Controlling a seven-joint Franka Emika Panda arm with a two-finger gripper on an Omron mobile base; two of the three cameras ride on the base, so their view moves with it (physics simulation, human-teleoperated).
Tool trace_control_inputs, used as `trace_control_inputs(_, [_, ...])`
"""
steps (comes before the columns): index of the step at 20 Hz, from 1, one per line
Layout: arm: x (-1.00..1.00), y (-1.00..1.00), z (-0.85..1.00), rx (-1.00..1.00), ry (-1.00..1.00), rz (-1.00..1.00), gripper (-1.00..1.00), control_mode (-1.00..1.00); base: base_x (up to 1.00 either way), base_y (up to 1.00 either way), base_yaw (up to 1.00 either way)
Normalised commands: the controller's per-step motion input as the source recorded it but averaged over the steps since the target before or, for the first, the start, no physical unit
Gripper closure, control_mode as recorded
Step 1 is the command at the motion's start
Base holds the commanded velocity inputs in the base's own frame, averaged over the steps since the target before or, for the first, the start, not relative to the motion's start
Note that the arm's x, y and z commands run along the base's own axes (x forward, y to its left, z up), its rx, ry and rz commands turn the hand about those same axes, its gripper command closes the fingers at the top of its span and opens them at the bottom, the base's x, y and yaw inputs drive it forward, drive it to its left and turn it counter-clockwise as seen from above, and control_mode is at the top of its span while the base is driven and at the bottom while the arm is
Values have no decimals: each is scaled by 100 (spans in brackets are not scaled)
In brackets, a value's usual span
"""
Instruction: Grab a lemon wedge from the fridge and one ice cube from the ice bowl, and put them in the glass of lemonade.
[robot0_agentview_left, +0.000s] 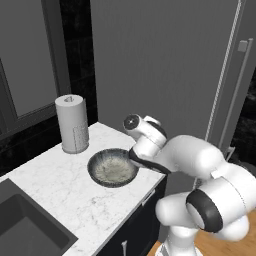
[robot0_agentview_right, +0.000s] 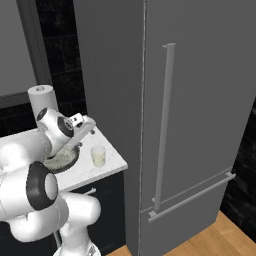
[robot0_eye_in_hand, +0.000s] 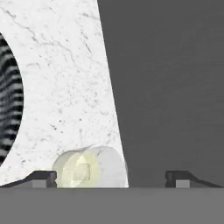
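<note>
Standing at the far left of the marble tabletop (robot0_agentview_left: 60, 190), a paper-towel roll (robot0_agentview_left: 73, 124) comes first, then the ice bowl (robot0_agentview_left: 113, 168), then the glass of lemonade (robot0_agentview_right: 98, 156) near the tabletop's right edge, and finally the closed fridge (robot0_agentview_right: 200, 100). The gripper (robot0_eye_in_hand: 111, 178) hovers above the glass with its fingers spread apart, holding nothing. The lemon wedge is presumably inside the fridge; small, soft and slippery, it likely wants a gentle pinch across its flat sides.
</note>
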Motion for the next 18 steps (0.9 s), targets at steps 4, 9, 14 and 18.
trace_control_inputs(4, [-99, 41, 39, 51, -25, -8, -100, -100, 0, 0, 0])
trace_control_inputs(9, [-100, -36, 91, 68, -33, -6, -100, -100, 0, 0, 0])
trace_control_inputs(14, [-100, -80, 89, 61, -24, 0, -100, -100, 0, 0, 0])
trace_control_inputs(18, [-77, -30, 30, 21, -1, 0, -100, -100, 0, 0, 0])
